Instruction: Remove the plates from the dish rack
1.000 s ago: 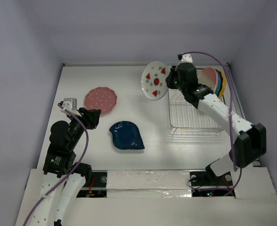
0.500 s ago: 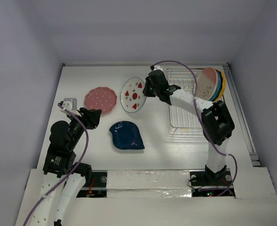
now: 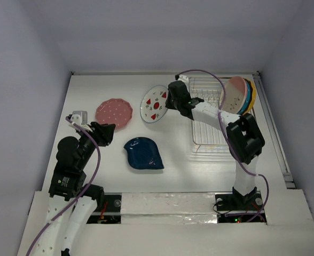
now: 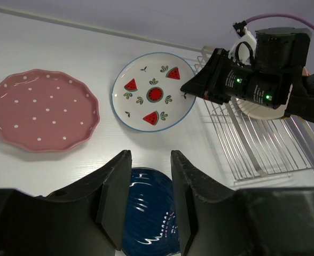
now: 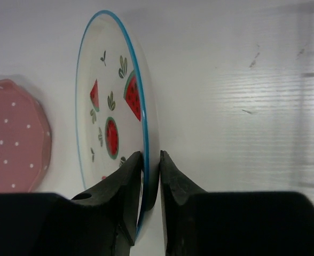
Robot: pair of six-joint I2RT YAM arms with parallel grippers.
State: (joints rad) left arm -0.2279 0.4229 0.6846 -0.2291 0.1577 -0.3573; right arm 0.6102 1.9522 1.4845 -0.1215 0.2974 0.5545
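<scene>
My right gripper (image 3: 170, 101) (image 5: 150, 157) is shut on the rim of the white plate with red fruit (image 3: 154, 104) (image 4: 154, 98) (image 5: 111, 122). It holds the plate tilted, low over the table, left of the dish rack (image 3: 216, 125) (image 4: 258, 144). Three plates (image 3: 241, 95) stand on edge at the rack's far right. The pink dotted plate (image 3: 114, 113) (image 4: 42, 109) and the dark blue plate (image 3: 143, 153) (image 4: 149, 213) lie flat on the table. My left gripper (image 3: 104, 133) (image 4: 150, 157) is open and holds nothing. It hovers left of the blue plate.
White walls close in the table at the back and on both sides. The right arm's purple cable (image 3: 210, 74) arcs over the rack. The pink plate lies a short way left of the held plate.
The right arm has carried the white plate from above the rack's left end leftward and down toward the table. The left arm has stayed put.
</scene>
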